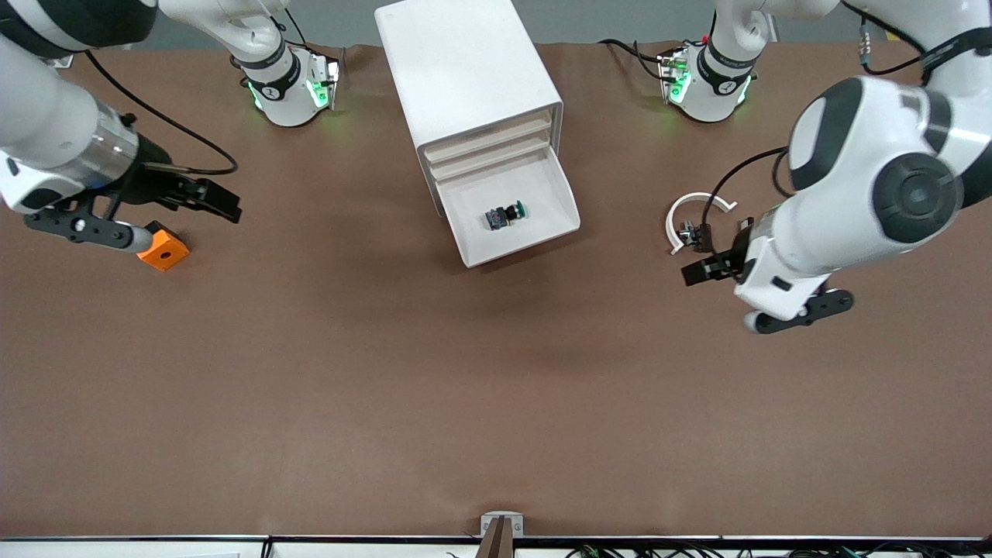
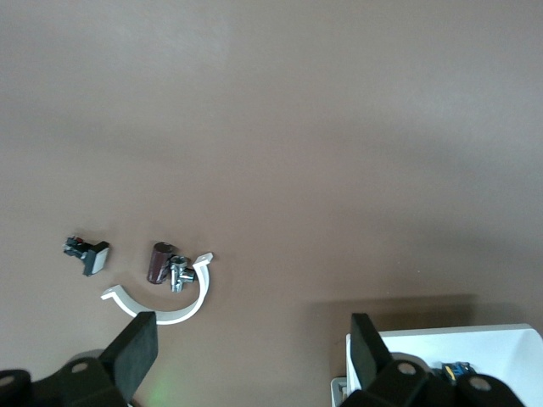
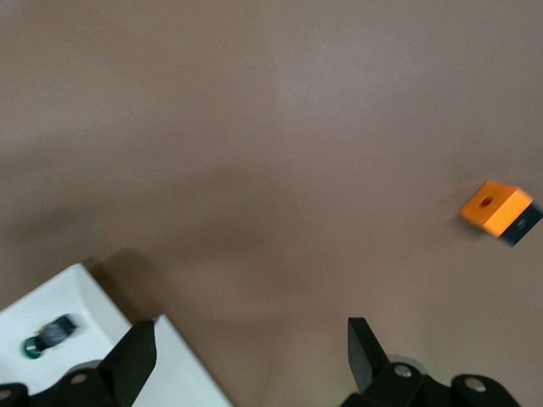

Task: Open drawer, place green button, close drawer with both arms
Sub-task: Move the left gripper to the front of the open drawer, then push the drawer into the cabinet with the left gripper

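The white cabinet point(image 1: 465, 62) stands at the table's back middle. Its lowest drawer point(image 1: 559, 194) is pulled out, and the button point(image 1: 505, 215), with green cap and blue base, lies on its side in it. The drawer point(image 2: 475, 339) and the button point(image 2: 454, 370) show at the edge of the left wrist view. The right wrist view also shows the drawer point(image 3: 93, 309) and the button point(image 3: 49, 336). My left gripper point(image 1: 709, 256) is open and empty, over the table toward the left arm's end. My right gripper point(image 1: 221, 200) is open and empty, over the table beside the orange block.
An orange square block point(image 1: 164, 248) with a hole lies toward the right arm's end, also in the right wrist view point(image 3: 496, 208). A white half-ring point(image 1: 686, 213) with small metal parts point(image 2: 170, 270) and a black clip point(image 2: 89, 254) lies by the left gripper.
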{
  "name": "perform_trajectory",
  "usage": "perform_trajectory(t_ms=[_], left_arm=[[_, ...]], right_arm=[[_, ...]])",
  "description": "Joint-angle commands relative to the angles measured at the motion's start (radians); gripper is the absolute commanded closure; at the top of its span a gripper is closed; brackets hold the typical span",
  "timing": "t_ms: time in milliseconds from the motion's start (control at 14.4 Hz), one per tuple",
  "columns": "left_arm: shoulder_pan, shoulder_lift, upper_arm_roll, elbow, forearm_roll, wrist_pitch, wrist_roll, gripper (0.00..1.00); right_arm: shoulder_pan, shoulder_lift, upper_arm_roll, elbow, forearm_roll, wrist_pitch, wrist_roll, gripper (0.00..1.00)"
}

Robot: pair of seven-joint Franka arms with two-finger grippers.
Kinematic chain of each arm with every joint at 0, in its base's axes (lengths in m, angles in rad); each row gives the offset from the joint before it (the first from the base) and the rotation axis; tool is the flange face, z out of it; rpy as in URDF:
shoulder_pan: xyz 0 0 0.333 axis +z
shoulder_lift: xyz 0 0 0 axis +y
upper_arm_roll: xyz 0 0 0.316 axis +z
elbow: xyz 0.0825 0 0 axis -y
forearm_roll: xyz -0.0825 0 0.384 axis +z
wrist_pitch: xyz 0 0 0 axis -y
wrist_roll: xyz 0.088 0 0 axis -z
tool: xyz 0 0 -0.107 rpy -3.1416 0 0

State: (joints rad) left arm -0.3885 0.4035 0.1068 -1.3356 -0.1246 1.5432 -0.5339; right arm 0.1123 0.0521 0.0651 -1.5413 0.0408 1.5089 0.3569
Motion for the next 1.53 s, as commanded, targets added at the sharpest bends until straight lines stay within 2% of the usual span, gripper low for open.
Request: perform_trajectory(t_ms=[0, 209, 557, 765, 1043, 1322, 1461], left_arm=[[-0.013, -0.021, -0.025, -0.124, 0.0, 0.098, 0.0, 0.0], [-0.016, -0.017, -0.079, -0.195, -0.013, 0.201, -0.032, 0.0], [-0.023, 0.012, -0.176, -0.398, -0.021, 0.519, -0.061, 0.0], [-0.062, 0.089, -0.219, -0.395, -0.024, 0.578, -0.087, 0.0], [-0.142, 0.188, -0.223, -0.396, -0.07, 0.705, -0.155, 0.0], [-0.2, 0.208, -0.226, -0.401, -0.111, 0.7, -0.167, 0.0], [-0.211, 0.209, -0.254, -0.399, -0.122, 0.674, -0.224, 0.0]], right_arm=[[-0.02, -0.116, 0.018, -0.16, -0.068, 0.088, -0.1, 0.0], [-0.069, -0.117, 0.016, -0.134, -0.068, 0.073, -0.209, 0.0], [-0.16, -0.107, 0.016, -0.037, -0.067, 0.001, -0.314, 0.0], [-0.222, -0.107, 0.016, -0.025, -0.073, 0.001, -0.315, 0.0], [-0.267, -0.106, 0.018, -0.003, -0.071, -0.007, -0.318, 0.0], [-0.272, -0.104, 0.019, -0.002, -0.071, -0.01, -0.315, 0.0], [-0.267, -0.104, 0.019, -0.002, -0.073, -0.009, -0.317, 0.0]])
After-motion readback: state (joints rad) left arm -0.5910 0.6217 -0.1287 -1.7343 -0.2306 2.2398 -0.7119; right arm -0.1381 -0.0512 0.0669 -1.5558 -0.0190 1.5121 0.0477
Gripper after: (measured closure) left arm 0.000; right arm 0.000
